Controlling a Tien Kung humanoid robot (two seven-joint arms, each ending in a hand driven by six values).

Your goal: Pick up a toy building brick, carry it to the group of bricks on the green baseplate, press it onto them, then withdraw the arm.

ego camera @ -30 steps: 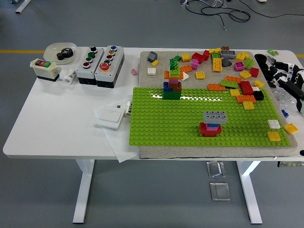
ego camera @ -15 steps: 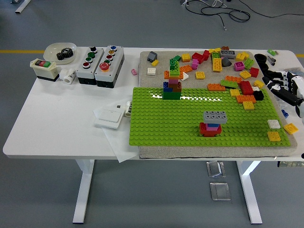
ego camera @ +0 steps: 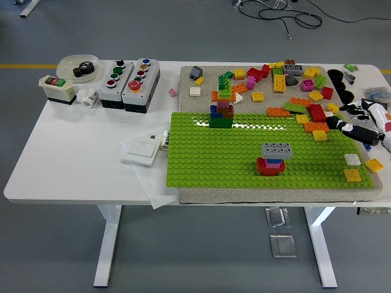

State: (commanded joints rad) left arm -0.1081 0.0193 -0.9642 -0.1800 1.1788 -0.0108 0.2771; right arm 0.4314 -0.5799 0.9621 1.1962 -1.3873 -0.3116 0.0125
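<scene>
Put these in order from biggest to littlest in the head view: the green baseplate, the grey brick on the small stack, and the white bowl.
1. green baseplate
2. white bowl
3. grey brick

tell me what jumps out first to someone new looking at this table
The green baseplate fills the table's near middle, with a grey-topped brick stack on it and a taller stack at its far left edge. Loose bricks litter the mat behind. The right hand reaches in at the right edge.
</scene>
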